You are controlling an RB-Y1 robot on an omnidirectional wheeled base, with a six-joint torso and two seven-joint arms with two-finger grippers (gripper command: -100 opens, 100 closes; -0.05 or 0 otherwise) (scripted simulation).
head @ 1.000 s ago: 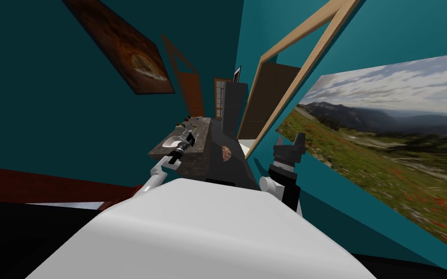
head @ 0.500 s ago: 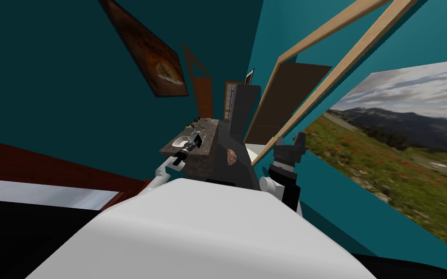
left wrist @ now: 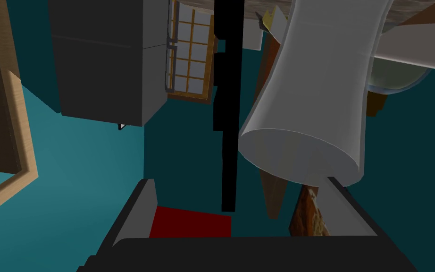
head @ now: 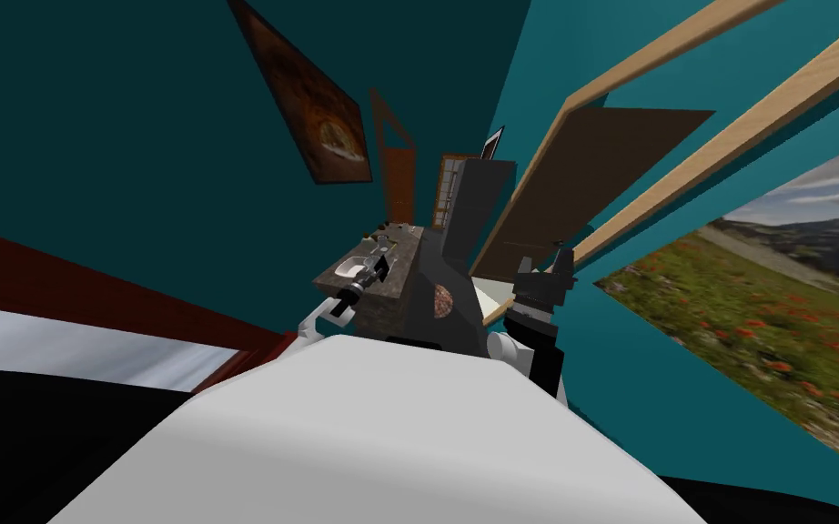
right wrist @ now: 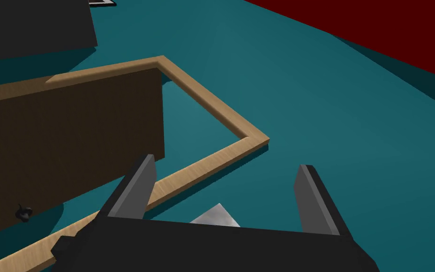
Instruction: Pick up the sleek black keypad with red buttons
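— Where is the keypad?

— Check your left wrist view. The keypad [left wrist: 228,118] shows as a thin black slab seen edge-on, running up the gap of the left gripper [left wrist: 238,180], with a red patch [left wrist: 190,222] beside its near end.

— Is the claw on it?

— No. Both blades stand wide apart and neither presses the slab. A pale flared cylinder [left wrist: 306,94] sits just beside it. Your head view puts that hand over the mottled counter [head: 381,305], by the sink [head: 351,268].

— And the right gripper [right wrist: 227,163]?

— Raised on your right, blades spread, nothing between them.
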